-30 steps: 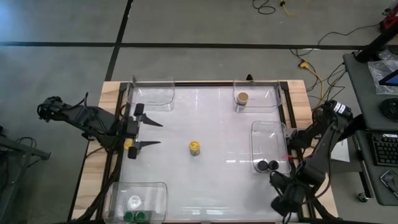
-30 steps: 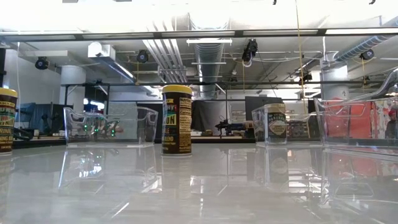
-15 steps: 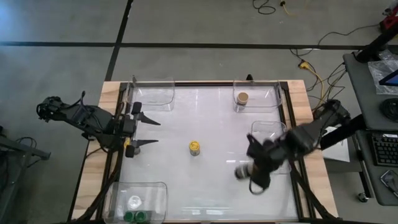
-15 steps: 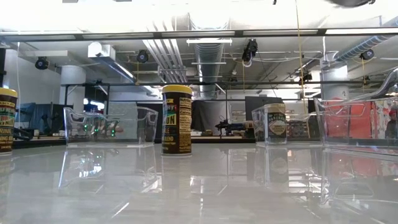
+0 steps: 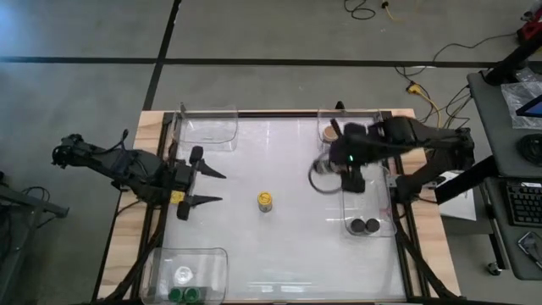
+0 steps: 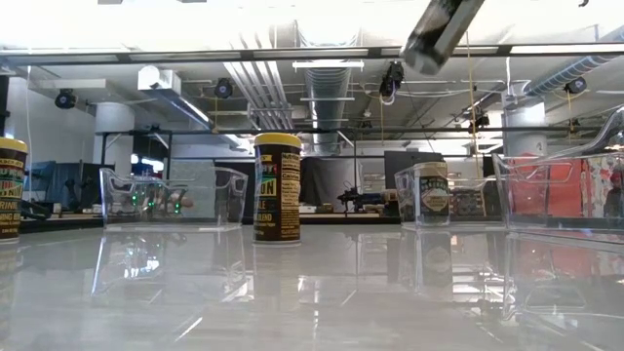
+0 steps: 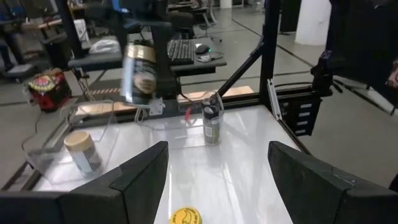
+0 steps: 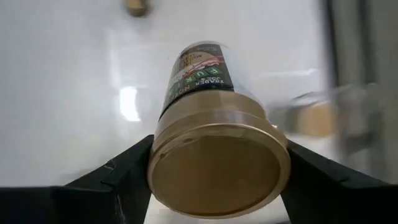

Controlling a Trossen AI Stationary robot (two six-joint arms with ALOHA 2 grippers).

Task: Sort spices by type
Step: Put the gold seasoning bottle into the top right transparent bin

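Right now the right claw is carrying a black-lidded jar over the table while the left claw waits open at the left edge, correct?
Not quite: the jar in the right claw has a tan lid, as the right wrist view shows. The left claw does wait open at the left edge.

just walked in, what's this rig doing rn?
Sorting spice jars into clear trays by lid colour. The right gripper holds a tan-lidded jar in the air near the far-right tray, which already holds one tan-lidded jar. The left gripper is open and empty at the left edge. A yellow-lidded jar stands loose mid-table; black-lidded jars and green-lidded jars are binned.
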